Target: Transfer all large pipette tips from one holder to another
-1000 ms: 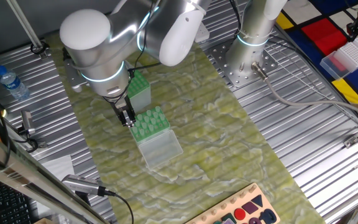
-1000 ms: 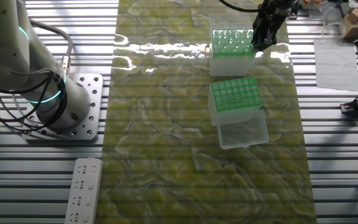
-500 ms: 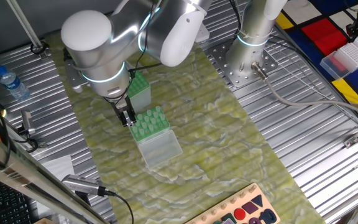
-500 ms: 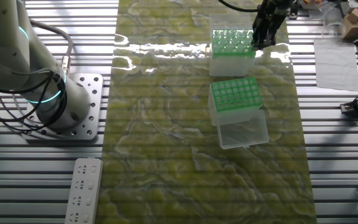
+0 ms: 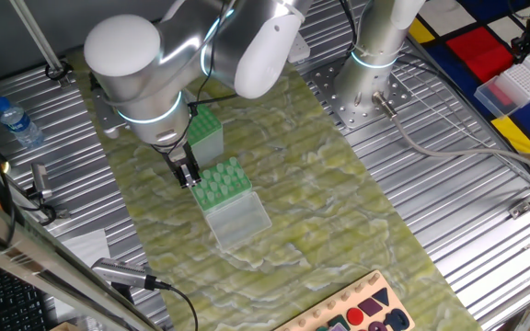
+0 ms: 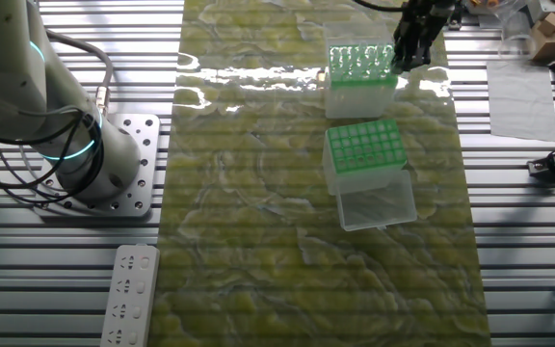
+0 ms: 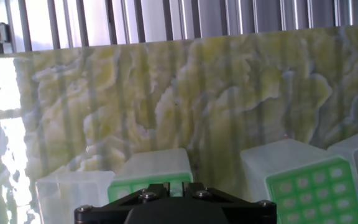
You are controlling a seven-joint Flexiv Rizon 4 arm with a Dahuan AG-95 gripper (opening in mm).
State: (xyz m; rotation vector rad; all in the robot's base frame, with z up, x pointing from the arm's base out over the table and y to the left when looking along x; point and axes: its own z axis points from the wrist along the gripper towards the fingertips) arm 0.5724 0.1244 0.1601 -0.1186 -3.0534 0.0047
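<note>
The gripper (image 5: 190, 176) hangs beside the rack of large pipette tips (image 5: 220, 181), apparently mid-pickup; its grasp is unclear. Next: align over one tip.

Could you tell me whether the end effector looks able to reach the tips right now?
Probably yes: the end effector sits just beside the tips, whose tops are uncovered, nothing between.

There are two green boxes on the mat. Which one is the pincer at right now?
The pincer is at the far box, the one that holds the tips. The other box sits apart, beside a clear lid.
</note>
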